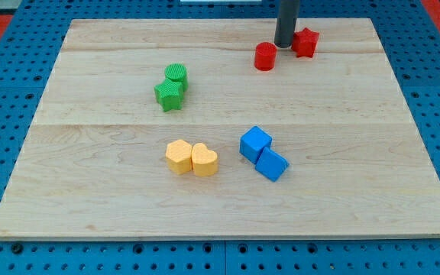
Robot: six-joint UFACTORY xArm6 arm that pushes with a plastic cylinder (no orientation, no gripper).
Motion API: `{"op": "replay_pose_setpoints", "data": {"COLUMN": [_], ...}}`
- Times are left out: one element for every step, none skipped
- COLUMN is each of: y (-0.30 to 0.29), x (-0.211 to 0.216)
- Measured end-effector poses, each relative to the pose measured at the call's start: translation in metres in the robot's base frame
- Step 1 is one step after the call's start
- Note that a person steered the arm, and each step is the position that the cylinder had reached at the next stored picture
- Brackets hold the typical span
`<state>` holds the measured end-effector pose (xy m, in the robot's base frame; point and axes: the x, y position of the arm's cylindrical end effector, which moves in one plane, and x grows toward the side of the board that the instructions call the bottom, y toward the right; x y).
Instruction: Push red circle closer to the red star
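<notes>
Our tip (285,45) sits between red circle (265,56) and red star (305,42) at the counter's (113,221) top; no pincer fitted, nothing held.

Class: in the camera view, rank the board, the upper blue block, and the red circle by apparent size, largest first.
1. Board
2. Upper blue block, though it is nearer the view's bottom
3. Red circle

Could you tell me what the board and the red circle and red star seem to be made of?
The board looks like pale unfinished wood: grain lines and plank seams show, with a matte surface. The red circle and red star look like solid moulded plastic or painted wood, uniformly coloured with a dull sheen; I cannot tell which. My tip sits between them.
</notes>
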<state>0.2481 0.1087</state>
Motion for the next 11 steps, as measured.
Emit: {"op": "replay_pose_setpoints", "data": {"y": [0.003, 0.003, -0.008, 0.023, -0.089, -0.136, -0.064, -0.009, 0.025, 0.027, 0.016], "x": [-0.013, 0.021, 0.074, 0.1, 0.101, 0.088, 0.078, 0.067, 0.058, 0.058, 0.076]}}
